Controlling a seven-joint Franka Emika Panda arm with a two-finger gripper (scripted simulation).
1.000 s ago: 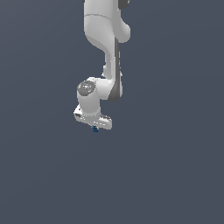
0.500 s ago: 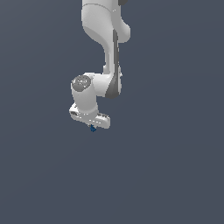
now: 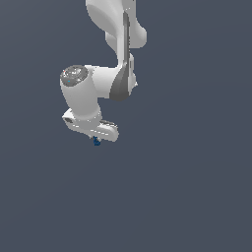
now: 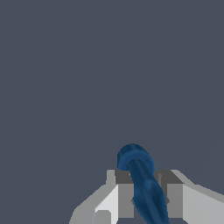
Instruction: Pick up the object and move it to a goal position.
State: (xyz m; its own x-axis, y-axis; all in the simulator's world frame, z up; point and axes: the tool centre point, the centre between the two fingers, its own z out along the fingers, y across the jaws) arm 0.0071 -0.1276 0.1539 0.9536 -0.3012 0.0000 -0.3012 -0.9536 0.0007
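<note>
The object (image 3: pixel 97 141) is a tiny dark blue lump that pokes out just under the white gripper (image 3: pixel 96 139) in the exterior view. In the wrist view the object (image 4: pixel 142 181) is a dark blue, elongated piece with a rounded knob end, clamped between the two grey fingers (image 4: pixel 124 192). The gripper (image 4: pixel 143 194) is shut on it and holds it off the ground. The fingertips are mostly hidden under the hand in the exterior view.
The white arm (image 3: pixel 115 59) reaches down from the top of the exterior view. Around it is only a flat dark grey-blue ground (image 3: pixel 187 187). No goal marker shows.
The arm has carried the gripper and the blue object slightly toward the exterior view's left and a little upward. The grip on the object is unchanged.
</note>
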